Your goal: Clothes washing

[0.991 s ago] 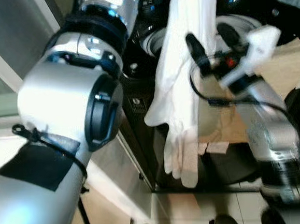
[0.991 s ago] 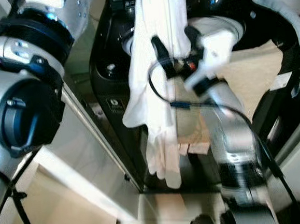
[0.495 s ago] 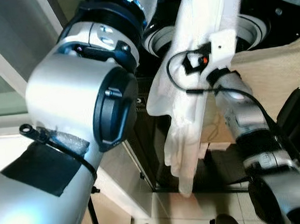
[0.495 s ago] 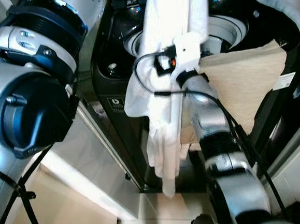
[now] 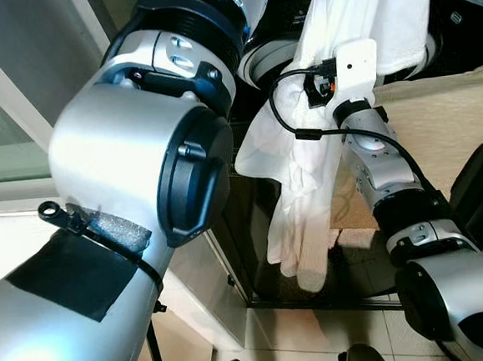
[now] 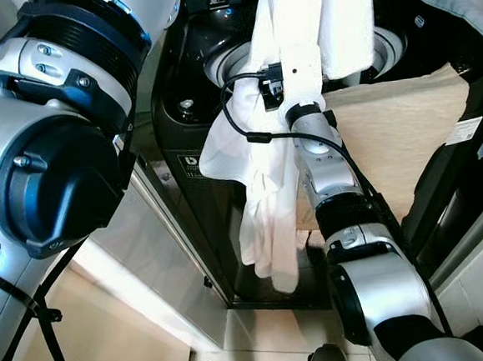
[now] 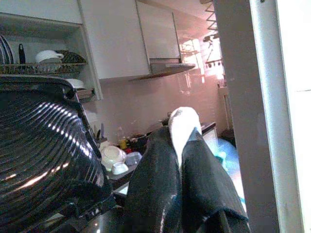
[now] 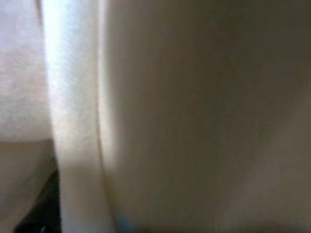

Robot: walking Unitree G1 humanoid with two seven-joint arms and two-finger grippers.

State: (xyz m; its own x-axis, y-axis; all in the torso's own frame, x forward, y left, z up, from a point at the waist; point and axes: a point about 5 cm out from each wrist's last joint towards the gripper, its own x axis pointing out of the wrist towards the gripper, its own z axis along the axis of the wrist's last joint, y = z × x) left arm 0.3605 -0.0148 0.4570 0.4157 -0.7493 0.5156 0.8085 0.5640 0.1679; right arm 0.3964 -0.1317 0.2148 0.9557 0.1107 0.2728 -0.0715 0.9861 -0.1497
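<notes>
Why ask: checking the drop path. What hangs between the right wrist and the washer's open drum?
The white garment, hanging behind the right arm's wrist above the washer drum, seen in both eye views.

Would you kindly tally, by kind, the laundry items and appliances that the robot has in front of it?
white garment: 1
beige sheet: 1
black washing machine: 1
Total: 3
</notes>
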